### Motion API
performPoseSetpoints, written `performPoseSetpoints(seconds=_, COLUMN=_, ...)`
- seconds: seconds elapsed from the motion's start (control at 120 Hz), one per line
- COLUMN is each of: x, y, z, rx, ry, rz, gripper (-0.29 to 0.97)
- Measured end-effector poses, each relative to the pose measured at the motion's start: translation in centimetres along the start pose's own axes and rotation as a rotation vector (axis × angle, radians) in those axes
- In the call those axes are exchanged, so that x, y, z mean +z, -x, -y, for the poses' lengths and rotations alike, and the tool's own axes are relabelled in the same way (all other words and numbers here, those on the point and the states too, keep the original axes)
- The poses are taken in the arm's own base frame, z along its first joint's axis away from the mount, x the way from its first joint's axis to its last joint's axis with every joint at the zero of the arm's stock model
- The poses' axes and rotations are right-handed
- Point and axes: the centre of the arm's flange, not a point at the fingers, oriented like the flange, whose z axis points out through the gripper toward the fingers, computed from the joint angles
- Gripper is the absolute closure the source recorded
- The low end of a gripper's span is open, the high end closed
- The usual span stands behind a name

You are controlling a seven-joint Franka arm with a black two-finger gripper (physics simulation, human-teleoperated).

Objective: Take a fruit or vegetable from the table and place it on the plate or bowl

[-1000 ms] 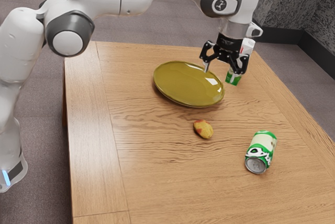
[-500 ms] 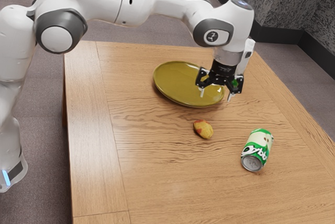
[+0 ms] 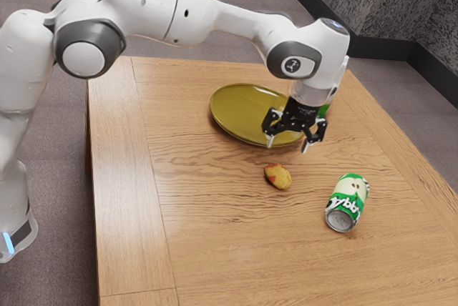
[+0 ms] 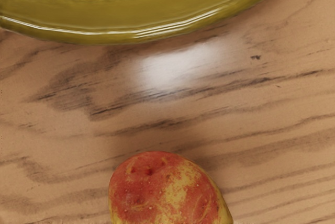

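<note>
Potato (image 3: 278, 176) sits on the surface (image 3: 200, 213) near your pincer (image 3: 286, 146), not touching. Pincer spread wide, hovering by the plate (image 3: 240, 106) rim.

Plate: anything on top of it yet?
The plate looks bare where visible; the potato lies on the table beside it. The open gripper covers its rim on the exterior view's right.

Your small, mottled red-and-yellow potato (image 3: 278, 176) (image 4: 167, 190) lies on the wooden table (image 3: 179, 206). Your glossy olive-green plate (image 3: 240, 106) (image 4: 146, 22) sits flat near it, not touching.
</note>
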Motion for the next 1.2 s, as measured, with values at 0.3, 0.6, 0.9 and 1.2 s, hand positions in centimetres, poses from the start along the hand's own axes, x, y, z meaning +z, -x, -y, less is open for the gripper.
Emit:
performPoseSetpoints(seconds=0.3, x=2.3, y=0.2, z=0.0, rx=-0.062, ry=-0.073, rz=0.014, gripper=0.00)
performPoseSetpoints(seconds=0.6, x=3.0, y=0.4, z=0.2, rx=-0.146, ry=-0.110, rz=0.031, gripper=0.00)
performPoseSetpoints(seconds=0.9, x=4.4, y=2.0, z=-0.1, rx=-0.198, ry=-0.145, rz=0.037, gripper=0.00)
performPoseSetpoints(seconds=1.2, x=5.5, y=2.2, z=-0.3, rx=-0.242, ry=-0.160, rz=0.031, gripper=0.00)
